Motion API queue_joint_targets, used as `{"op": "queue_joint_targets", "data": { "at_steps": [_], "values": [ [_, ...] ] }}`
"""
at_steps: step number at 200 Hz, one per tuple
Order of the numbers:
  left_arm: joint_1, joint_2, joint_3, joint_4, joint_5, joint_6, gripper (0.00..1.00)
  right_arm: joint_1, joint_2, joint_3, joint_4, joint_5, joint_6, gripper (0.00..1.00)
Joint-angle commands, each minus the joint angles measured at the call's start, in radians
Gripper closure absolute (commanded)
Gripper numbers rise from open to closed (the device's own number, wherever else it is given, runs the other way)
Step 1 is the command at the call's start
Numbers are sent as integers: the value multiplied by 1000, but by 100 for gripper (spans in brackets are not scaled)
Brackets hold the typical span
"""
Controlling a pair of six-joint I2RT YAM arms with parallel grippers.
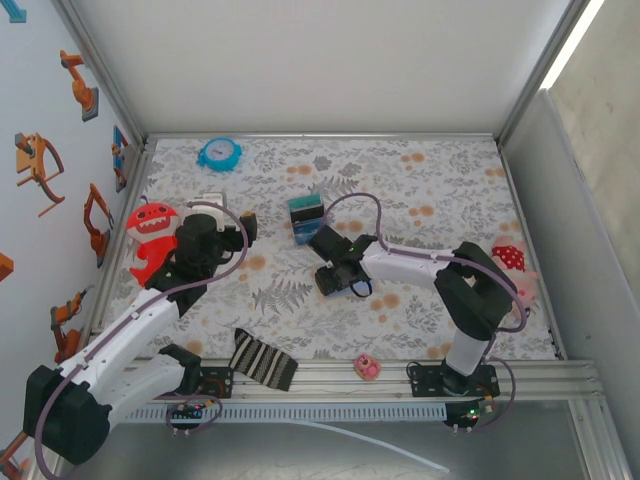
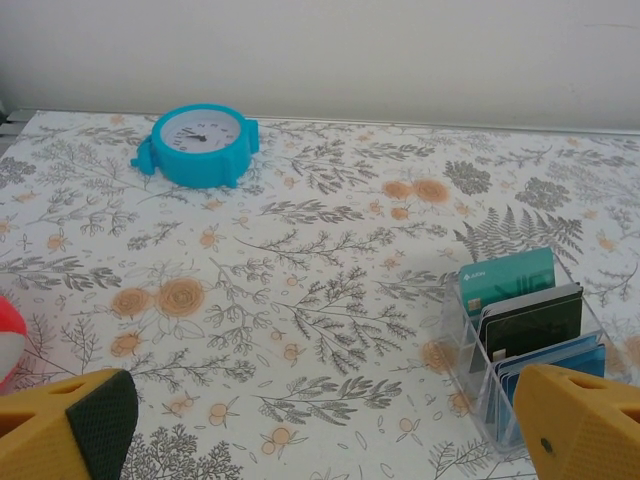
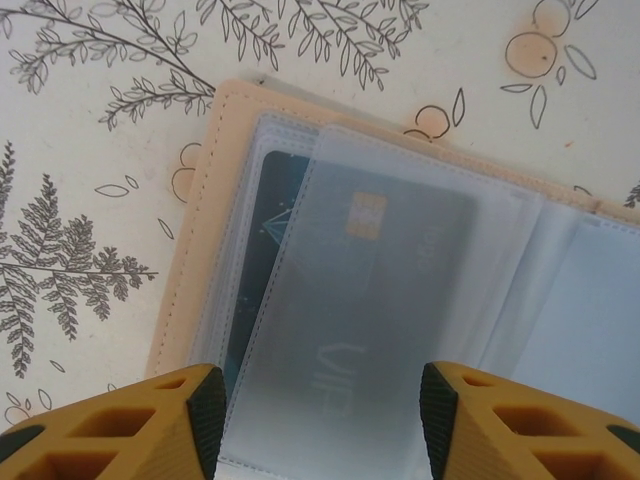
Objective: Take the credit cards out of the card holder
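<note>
The card holder [image 3: 200,240] lies open on the flowered table, with a tan border and clear sleeves. One sleeve holds a grey credit card [image 3: 370,290] with a gold chip and "VIP" lettering, and a dark card [image 3: 255,250] shows beneath it. My right gripper [image 3: 320,425] hangs open just over this sleeve, one finger at each side. From above, the right gripper [image 1: 333,277] covers the holder. My left gripper [image 2: 320,440] is open over bare table, left of a clear card box [image 2: 470,350] with teal, dark and blue cards standing in it. In the top view it [image 1: 240,225] is left of that box [image 1: 306,217].
A blue alarm clock [image 1: 218,153] sits at the back, also in the left wrist view [image 2: 198,143]. A red monster toy [image 1: 150,235] is beside the left arm and a red spotted toy [image 1: 510,258] at the right edge. A striped cloth [image 1: 262,360] and a pink piece [image 1: 367,367] lie near the front rail.
</note>
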Motion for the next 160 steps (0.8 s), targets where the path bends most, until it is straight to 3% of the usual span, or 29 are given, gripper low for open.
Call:
{"op": "queue_joint_targets", "data": {
  "at_steps": [1, 90, 160],
  "values": [
    [-2, -10, -14, 14, -30, -33, 3, 10, 19, 29, -27, -8, 17, 39],
    [-2, -10, -21, 23, -32, -49, 3, 10, 41, -6, -14, -5, 18, 42],
    [-2, -30, -17, 13, -14, -48, 3, 10, 26, -24, 5, -20, 14, 61]
  ]
}}
